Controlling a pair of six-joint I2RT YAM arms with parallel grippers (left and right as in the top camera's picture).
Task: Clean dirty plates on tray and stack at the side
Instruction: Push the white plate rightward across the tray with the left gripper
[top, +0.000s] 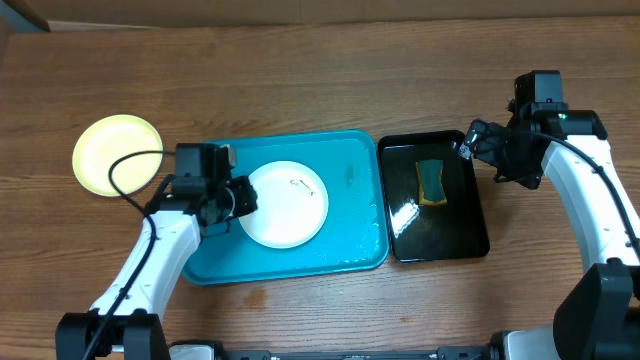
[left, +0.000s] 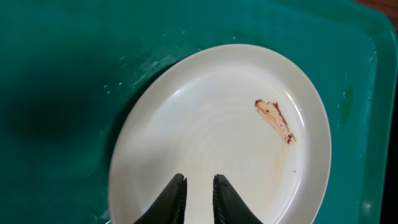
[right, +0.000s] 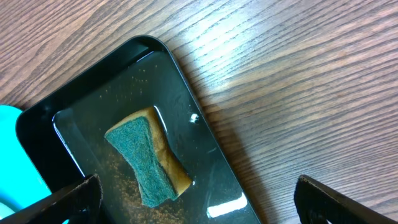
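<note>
A white plate (top: 285, 203) with a brown smudge (left: 274, 119) lies in the turquoise tray (top: 350, 160). My left gripper (top: 240, 198) hovers over the plate's left part. Its jaws stand a narrow gap apart (left: 199, 180), and only bare plate (left: 230, 124) shows between them. A pale yellow-green plate (top: 117, 154) rests on the table to the left of the tray. My right gripper (top: 478, 142) is open wide (right: 198, 186) above the right rim of the black tray (right: 74, 106), holding nothing.
The glossy black tray (top: 470, 235) sits right of the turquoise tray and holds a green and yellow sponge (top: 432, 181), also seen as the sponge (right: 146, 163) in shallow water. Bare wooden table surrounds both trays.
</note>
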